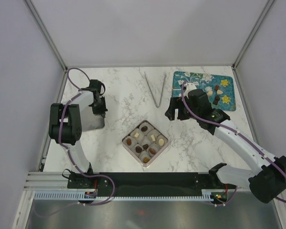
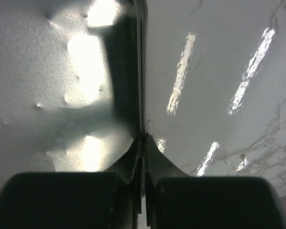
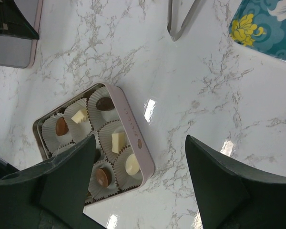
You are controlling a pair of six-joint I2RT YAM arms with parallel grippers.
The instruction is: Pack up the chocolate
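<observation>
Reference item: the square pink-walled metal tin (image 3: 128, 125), which stands open on the white marble table (image 1: 190, 143), just ahead of the arm bases. It is lined with pleated white paper cups (image 3: 106, 143).

The small brown, dark and cream chocolates (image 3: 105, 103) sit in those cups, one to a cup where visible. The cups under the near finger cannot be checked. Several loose chocolates (image 1: 226, 99) lie on the teal flower-printed mat (image 1: 229, 90), well to the right of the tin and beyond it.

The bare steel tongs (image 1: 156, 90) lie beyond the tin, apart from it. The flat grey metal lid (image 1: 86, 121) lies left of the tin, also apart.

The left gripper (image 2: 144, 139) has its jaws pinched together on the lid's rim, on the side facing the tin. The right gripper (image 3: 140, 143) has its jaws wide with nothing between them, above the table beyond and right of the tin.
</observation>
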